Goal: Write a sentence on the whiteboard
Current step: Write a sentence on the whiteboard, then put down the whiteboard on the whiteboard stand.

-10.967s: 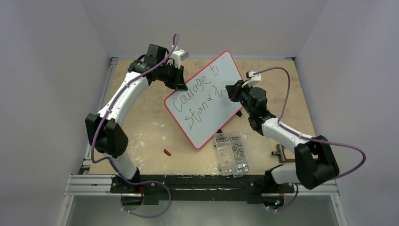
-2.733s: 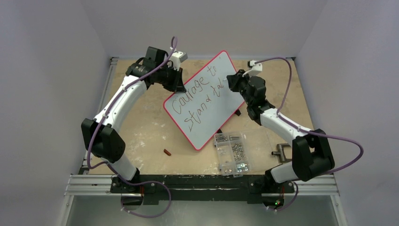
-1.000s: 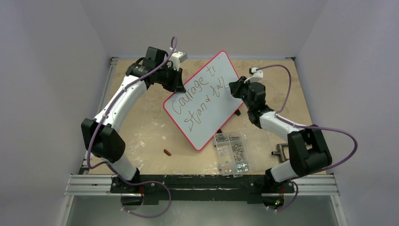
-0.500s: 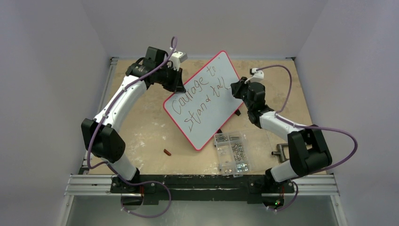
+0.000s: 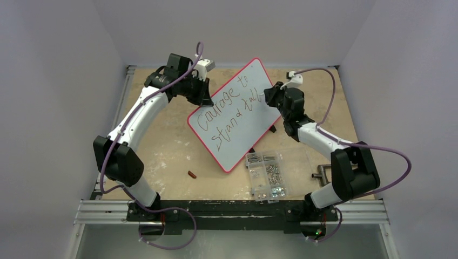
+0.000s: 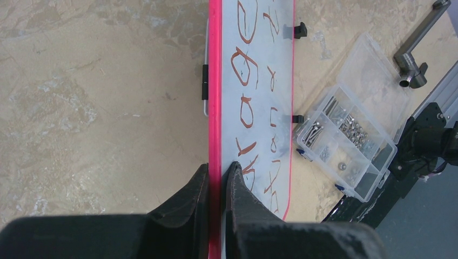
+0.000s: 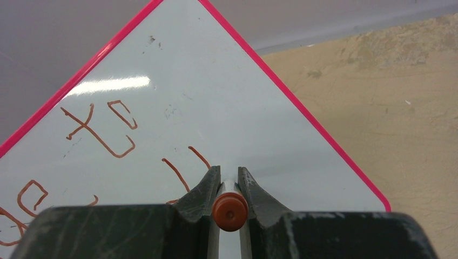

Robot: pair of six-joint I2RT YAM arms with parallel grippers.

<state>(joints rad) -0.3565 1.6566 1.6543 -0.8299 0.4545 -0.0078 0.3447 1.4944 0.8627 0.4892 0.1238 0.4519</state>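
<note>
The left gripper (image 6: 219, 168) is pinching the pink rim of the board (image 6: 270, 65). One finger is pressing on each side, and the jaws are almost fully closed. The board is stretching away from this gripper and tilting, with its far edge down by the table (image 6: 97, 97). The words (image 5: 227, 110) are sitting on its white face in two lines, starting just past the fingers. Beyond the board's far edge a clear box (image 6: 351, 135) of screws is lying on the table.

The right gripper (image 7: 228, 178) is squeezing a marker (image 7: 229, 212) tight between its fingers. The marker is pointing at the board right in front. Its tip is hiding behind the fingers, so it is not clear if it is touching. Two slanted strokes are showing just beside one finger, with more letters farther out.
</note>
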